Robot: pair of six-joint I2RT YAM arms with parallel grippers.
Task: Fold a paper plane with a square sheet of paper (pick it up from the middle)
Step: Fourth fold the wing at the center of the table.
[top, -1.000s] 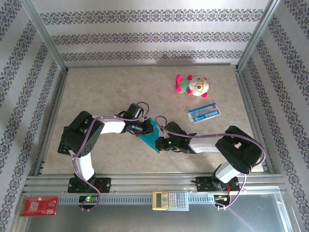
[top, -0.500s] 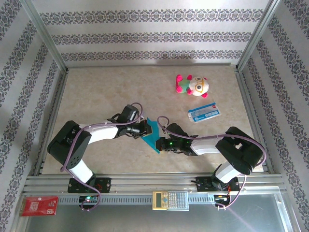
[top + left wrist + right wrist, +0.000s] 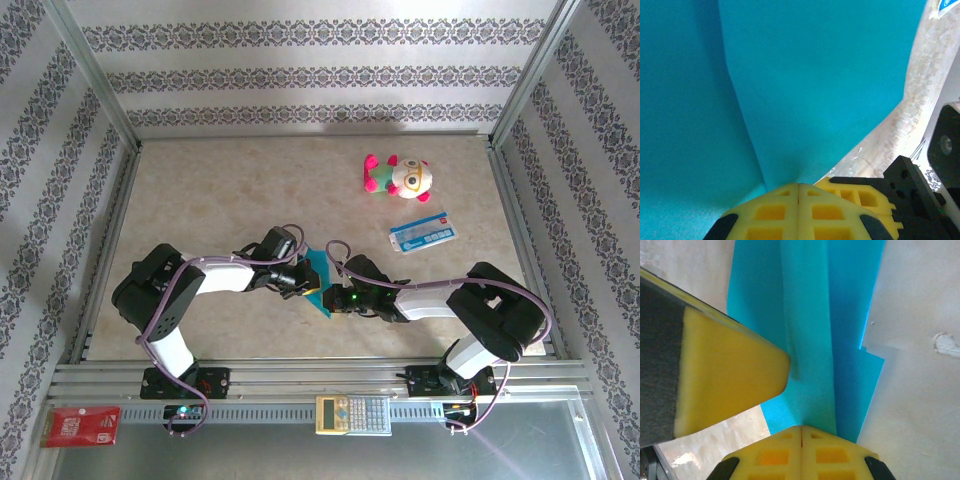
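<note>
Top view, arms: both arms bend inward, and their claws meet near the middle of the table (image 3: 200, 190).
Top view, paper: the teal paper (image 3: 321, 270), folded narrow, sits between the two claws.
Top view, left gripper (image 3: 306, 284): it is at the paper's left side. Its jaws are too small to read here.
Top view, right gripper (image 3: 334, 297): it is at the paper's near end, just beside the left claw.
Top view, other things: a plush toy (image 3: 398, 177) and a printed card (image 3: 422, 232) lie well apart from the paper, toward the far right. A calculator (image 3: 352, 413) and a red packet (image 3: 80, 425) rest on the near rail.
Left wrist, claw: the yellow pads (image 3: 772, 212) are pressed together, with only a thin seam between them. They press on the paper's surface.
Left wrist, paper: the teal surface has one crease running down to the pads.
Left wrist, neighbour: the right claw's yellow pad and black body are just beside, at lower right.
Right wrist, claw: the yellow pads (image 3: 827, 455) are closed tight on the paper's near end.
Right wrist, paper: overlapping lengthwise folds lie on the pale table.
Right wrist, neighbour: a yellow pad of the left claw touches the paper's left side.
</note>
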